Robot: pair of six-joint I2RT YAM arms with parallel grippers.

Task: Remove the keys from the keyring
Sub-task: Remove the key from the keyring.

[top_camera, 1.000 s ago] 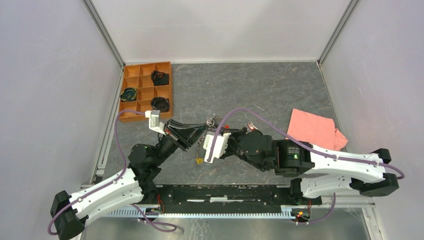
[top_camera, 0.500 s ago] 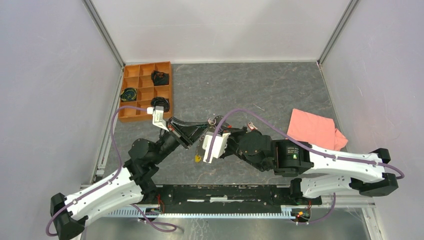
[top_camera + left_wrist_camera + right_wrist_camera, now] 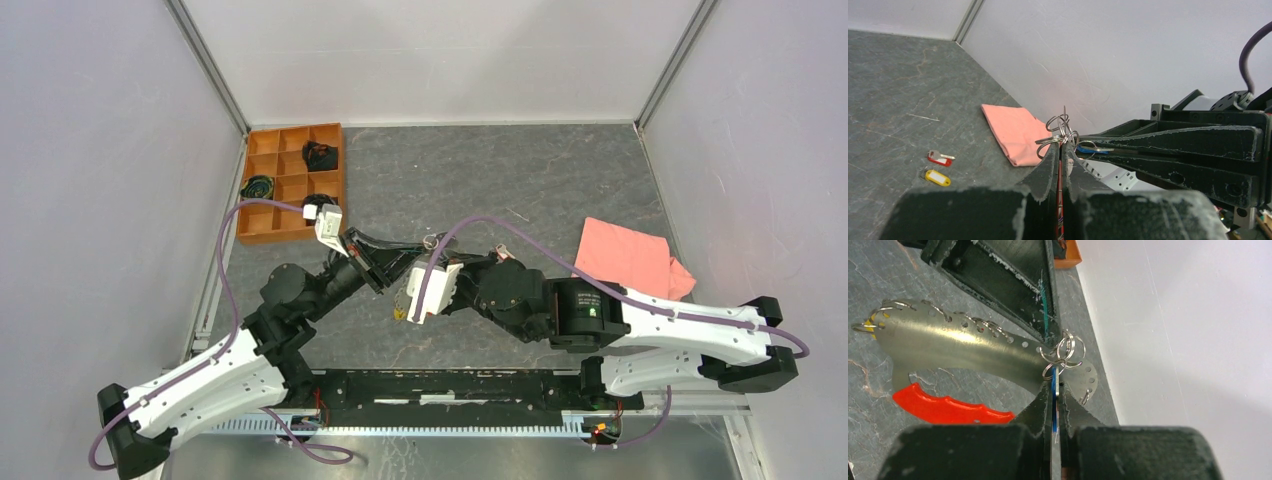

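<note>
L pincer (image 3: 1061, 148): jaws narrow, almost closed, clamped on the keyring's rings with the fingertips. The keyring (image 3: 1060, 129), a cluster of interlinked split rings, sits just above the fingertips, raised off the desk (image 3: 540, 180).

R pincer (image 3: 1055, 386): jaws narrow, pinched on the blue key (image 3: 1054, 412), seen edge-on btwn the pads. The key's far end reaches the ring cluster. In L wrist view the R fingers come in from the side and meet the L fingertips at the rings, tips nearly touching.

Ref. landmark: pink cloth (image 3: 628, 262), lying on the desk.
- Keyring + both pincers: well apart from the cloth, on its L-arm side (top view).
- Red key (image 3: 940, 158) and yellow key (image 3: 937, 177): loose on the desk, just beside each other, not touching. Both lie near the cloth but apart from it, on the camera side in L wrist view.
- Orange compartment tray (image 3: 268, 237): far from the cloth, past the pincers on the same side; dark items in several compartments.

R wrist view: silvery perforated strip (image 3: 958, 340) w/ small rings along its edge sits behind the ring cluster, and a red scalloped piece (image 3: 948, 410) below it. Cannot tell what either is.
</note>
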